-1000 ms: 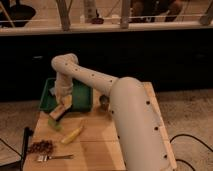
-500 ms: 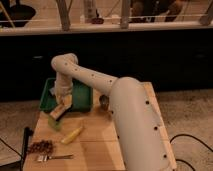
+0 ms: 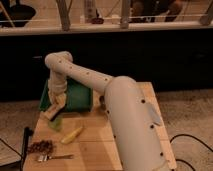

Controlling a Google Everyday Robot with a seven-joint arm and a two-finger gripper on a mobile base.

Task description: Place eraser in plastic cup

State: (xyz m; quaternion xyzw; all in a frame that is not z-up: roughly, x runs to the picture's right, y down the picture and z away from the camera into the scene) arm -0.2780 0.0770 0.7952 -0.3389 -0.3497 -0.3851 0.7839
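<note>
My gripper (image 3: 52, 112) hangs low over the left part of the wooden table (image 3: 95, 145), just in front of the large dark green bin (image 3: 75, 95). The small pale yellow-green plastic cup (image 3: 56, 124) stands on the table directly below and slightly right of the gripper. A tan shape at the gripper's tip may be the eraser, but I cannot tell it apart from the gripper. My pale arm (image 3: 125, 115) sweeps from the lower right up and over to the left.
A yellow banana-shaped piece (image 3: 72, 134) lies right of the cup. A dark brown cluster (image 3: 41, 146) and a fork (image 3: 55, 157) lie near the front left corner. A dark counter front (image 3: 150, 50) stands behind the table.
</note>
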